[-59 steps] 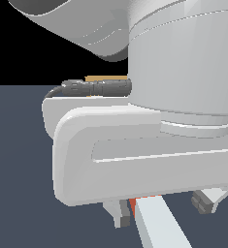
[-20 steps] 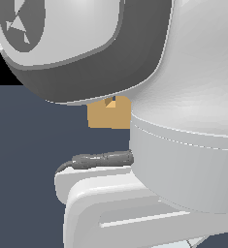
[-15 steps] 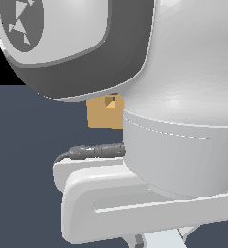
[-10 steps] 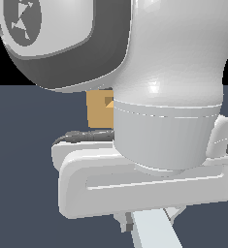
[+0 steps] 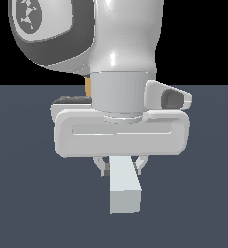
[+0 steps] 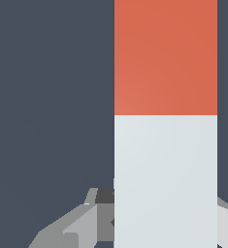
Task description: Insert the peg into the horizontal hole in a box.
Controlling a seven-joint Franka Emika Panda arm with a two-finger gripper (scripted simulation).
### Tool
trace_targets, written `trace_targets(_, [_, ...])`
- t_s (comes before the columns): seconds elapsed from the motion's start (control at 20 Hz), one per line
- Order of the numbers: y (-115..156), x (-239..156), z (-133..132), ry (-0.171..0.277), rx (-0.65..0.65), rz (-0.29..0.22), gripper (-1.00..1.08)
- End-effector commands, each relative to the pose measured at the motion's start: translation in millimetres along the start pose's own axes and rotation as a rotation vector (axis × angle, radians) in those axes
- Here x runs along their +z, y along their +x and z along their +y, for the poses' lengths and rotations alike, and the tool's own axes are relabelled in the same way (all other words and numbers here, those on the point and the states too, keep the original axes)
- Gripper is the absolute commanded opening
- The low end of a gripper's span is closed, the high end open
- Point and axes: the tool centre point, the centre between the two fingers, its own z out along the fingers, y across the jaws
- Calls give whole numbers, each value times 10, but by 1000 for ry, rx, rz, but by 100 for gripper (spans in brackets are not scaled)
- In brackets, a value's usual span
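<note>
1. Facing the exterior camera, the gripper (image 5: 121, 167) hangs low under the wrist, its fingers clamped on the peg (image 5: 123, 190).
2. Compared with half a second ago, the arm now hides nearly all the box (image 5: 88, 86).

Arm: the white Panda arm (image 5: 120, 38) fills the near middle of the exterior view, wrist pointing straight down.
Hand body: a wide white block, level, under the wrist.
Gripper (image 5: 121, 167): points down, fingers (image 5: 102, 167) clamped on the peg (image 5: 123, 186) from left and right.
Wrist view: grey fingers (image 6: 93, 220) flank the peg's pale half.
</note>
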Motion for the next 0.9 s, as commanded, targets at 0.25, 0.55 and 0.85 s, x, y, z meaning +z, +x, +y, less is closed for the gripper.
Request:
trace_targets(0.25, [697, -267, -209, -4, 68, 0, -100])
trace_targets(0.55, [1213, -450, -327, -4, 118, 0, -100])
trace_targets(0.85, [1589, -583, -385, -5, 154, -1, -100])
